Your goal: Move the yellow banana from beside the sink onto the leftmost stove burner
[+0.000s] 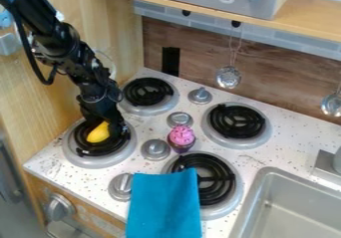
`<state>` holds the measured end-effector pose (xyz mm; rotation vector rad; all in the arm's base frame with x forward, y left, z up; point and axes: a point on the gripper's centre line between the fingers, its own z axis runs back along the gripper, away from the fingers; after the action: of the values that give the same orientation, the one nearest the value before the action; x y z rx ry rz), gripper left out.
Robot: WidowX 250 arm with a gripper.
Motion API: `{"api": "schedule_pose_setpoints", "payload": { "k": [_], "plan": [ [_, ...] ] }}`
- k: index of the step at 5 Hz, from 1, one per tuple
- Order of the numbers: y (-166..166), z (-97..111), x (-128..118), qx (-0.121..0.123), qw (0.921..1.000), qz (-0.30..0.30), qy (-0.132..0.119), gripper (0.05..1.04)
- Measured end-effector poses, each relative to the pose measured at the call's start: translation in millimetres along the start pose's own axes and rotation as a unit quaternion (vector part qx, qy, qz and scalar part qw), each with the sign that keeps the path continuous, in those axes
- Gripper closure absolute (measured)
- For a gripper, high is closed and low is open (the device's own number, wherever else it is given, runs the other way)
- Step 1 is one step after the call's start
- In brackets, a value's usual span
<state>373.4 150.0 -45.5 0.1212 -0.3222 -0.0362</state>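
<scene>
The gripper (102, 113) hangs low over the left front burner (132, 151), at the left of the view. Right under it, at the burner's middle, is a yellow rounded object (98, 133), partly covered by the gripper at its upper end. Whether the object rests on the coil or is held cannot be told. A cupcake with pink frosting (181, 136) stands among the knobs to the right. A blue cloth (164, 205) lies over the counter's front and the left part of the right front burner (229, 198).
Two more burners, at back left (148, 92) and back right (236, 121), have metal knobs (200, 95) near them. A wooden wall (47, 107) rises at the left. Ladles (228, 76) hang behind, below a shelf (306, 20). The sink (261, 189) is at lower right.
</scene>
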Motion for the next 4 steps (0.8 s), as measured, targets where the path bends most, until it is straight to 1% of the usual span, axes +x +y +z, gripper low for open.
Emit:
{"api": "schedule_pose_setpoints", "payload": {
  "k": [1, 2, 3, 4],
  "plan": [
    [0.1, 0.5, 0.2, 0.0, 1.0, -0.001, 0.0, 0.09],
    [-4.5, 5.4, -9.6, -0.017, 0.9996, 0.008, 0.022, 0.088],
    [-9.0, 20.7, -13.3, -0.026, 0.9994, 0.01, 0.019, 0.087],
    [-12.2, 44.2, -10.1, -0.038, 0.9992, 0.007, 0.014, 0.087]
  ]
}}
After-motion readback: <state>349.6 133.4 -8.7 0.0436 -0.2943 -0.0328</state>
